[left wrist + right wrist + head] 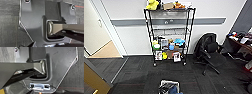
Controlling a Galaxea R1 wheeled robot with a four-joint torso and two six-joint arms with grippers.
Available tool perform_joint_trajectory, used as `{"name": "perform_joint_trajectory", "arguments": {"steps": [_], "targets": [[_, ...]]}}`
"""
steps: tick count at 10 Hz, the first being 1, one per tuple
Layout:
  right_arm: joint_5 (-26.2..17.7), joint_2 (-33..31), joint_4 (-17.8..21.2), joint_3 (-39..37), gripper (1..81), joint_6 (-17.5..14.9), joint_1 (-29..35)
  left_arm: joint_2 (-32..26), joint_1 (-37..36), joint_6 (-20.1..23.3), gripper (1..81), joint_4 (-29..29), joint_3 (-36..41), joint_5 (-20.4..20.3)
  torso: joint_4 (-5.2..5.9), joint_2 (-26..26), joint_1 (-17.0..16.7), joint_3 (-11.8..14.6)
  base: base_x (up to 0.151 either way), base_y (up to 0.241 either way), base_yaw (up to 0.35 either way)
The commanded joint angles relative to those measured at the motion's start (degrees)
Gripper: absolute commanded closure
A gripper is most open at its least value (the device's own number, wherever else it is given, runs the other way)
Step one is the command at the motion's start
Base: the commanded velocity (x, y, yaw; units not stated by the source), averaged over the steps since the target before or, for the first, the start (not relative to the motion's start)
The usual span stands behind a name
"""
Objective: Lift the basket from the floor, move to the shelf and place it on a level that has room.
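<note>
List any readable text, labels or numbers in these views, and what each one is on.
No text reads legibly.
Printed cards or boxes on the shelf's lower tiers: print too blurred to read.
Cardboard box on the top tier: no legible marking.
Items on the desk at right: too small to tell.
Basket on the floor: no label visible.
Wrist views: no lettering on the robot's plates.

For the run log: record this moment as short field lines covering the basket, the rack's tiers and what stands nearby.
basket: cream-white basket on the dark carpet, dark and blue cloth inside
shelf: black wire rack against the wall, beyond the basket
top tier: yellow plush toy and a box
second tier: bare grid
lower tiers: crowded with small items
chair: black office chair beside the rack
doorway: tan wooden flooring
</note>
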Motion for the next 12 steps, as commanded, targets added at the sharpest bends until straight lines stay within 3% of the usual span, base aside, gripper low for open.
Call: {"name": "perform_joint_trajectory", "arguments": {"steps": [1, 12], "targets": [[-3.6, 0.1, -0.2, 0.4, 1.0, 0.1, 1.0, -0.2, -0.9, 0.0, 1.0, -0.1, 0.1, 3.2, 0.0, 0.0, 0.0, 0.0, 0.098, 0.0, 0.0], [-4.3, 0.1, -0.8, 0.4, 1.0, 0.0, 1.8, -0.1, -0.8, -0.4, 1.0, -0.1, 0.1, 3.2, 0.0, 0.0, 0.0, 0.0, 0.119, 0.0, 0.0]]}}
